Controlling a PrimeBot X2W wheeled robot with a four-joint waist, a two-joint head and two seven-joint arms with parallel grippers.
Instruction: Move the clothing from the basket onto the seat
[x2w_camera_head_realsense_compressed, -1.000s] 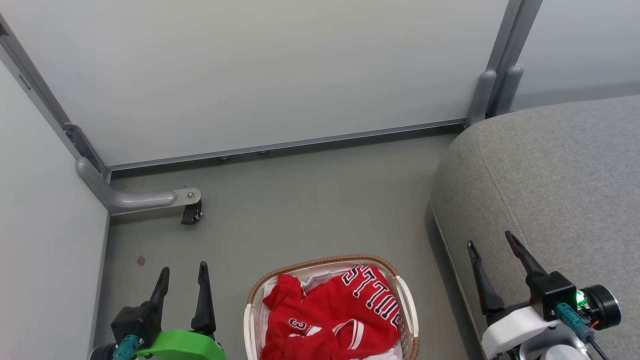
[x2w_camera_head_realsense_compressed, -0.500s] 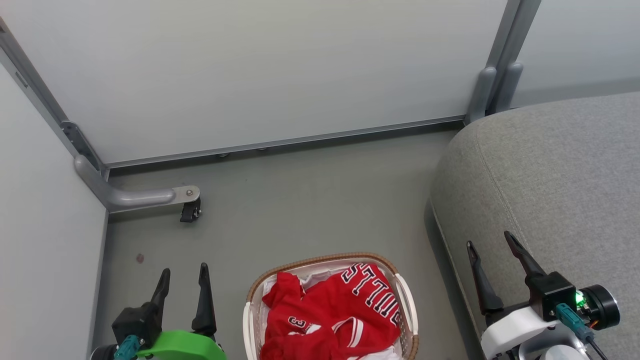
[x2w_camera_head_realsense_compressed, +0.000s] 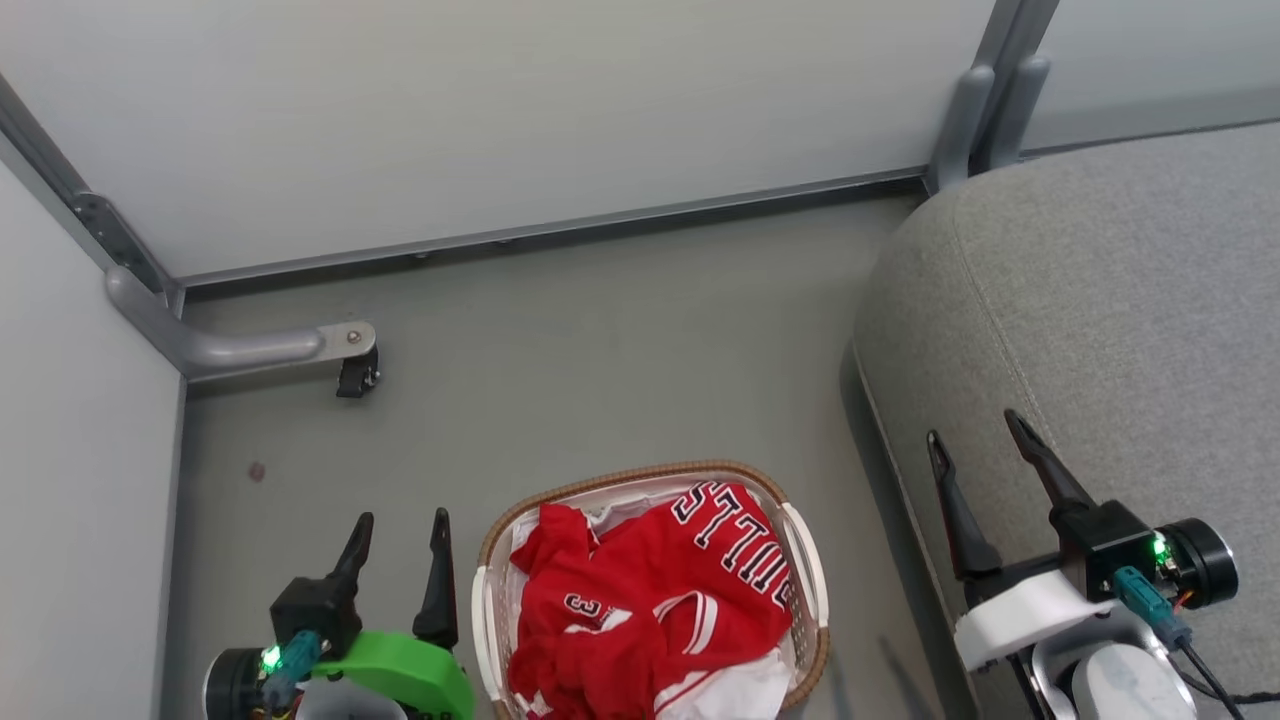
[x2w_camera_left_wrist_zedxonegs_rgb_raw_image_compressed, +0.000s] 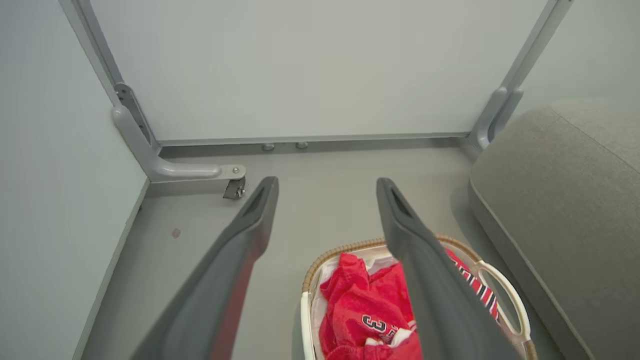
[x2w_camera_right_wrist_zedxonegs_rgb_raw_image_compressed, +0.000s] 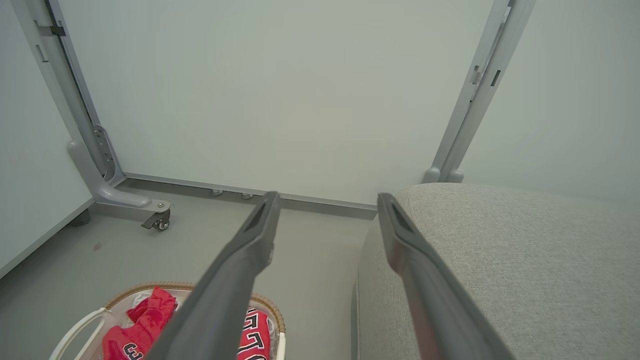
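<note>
In the head view, the red clothing (x2w_camera_head_realsense_compressed: 660, 590) lies heaped in the basket (x2w_camera_head_realsense_compressed: 620, 478) on the floor (x2w_camera_head_realsense_compressed: 600, 340), just beside the grey seat (x2w_camera_head_realsense_compressed: 1100, 320). The left gripper (x2w_camera_head_realsense_compressed: 402, 520) hangs released left of the basket, and the right gripper (x2w_camera_head_realsense_compressed: 972, 428) is released at the seat's edge. The left wrist view shows its fingers spread and empty above the basket. The right wrist view shows its fingers apart, holding nothing.

Clothing (x2w_camera_head_realsense_compressed: 640, 590) in basket (x2w_camera_head_realsense_compressed: 810, 565) on floor (x2w_camera_head_realsense_compressed: 600, 350); seat (x2w_camera_head_realsense_compressed: 1100, 300) right of basket, seemingly apart; wall panel (x2w_camera_head_realsense_compressed: 500, 120) behind
</note>
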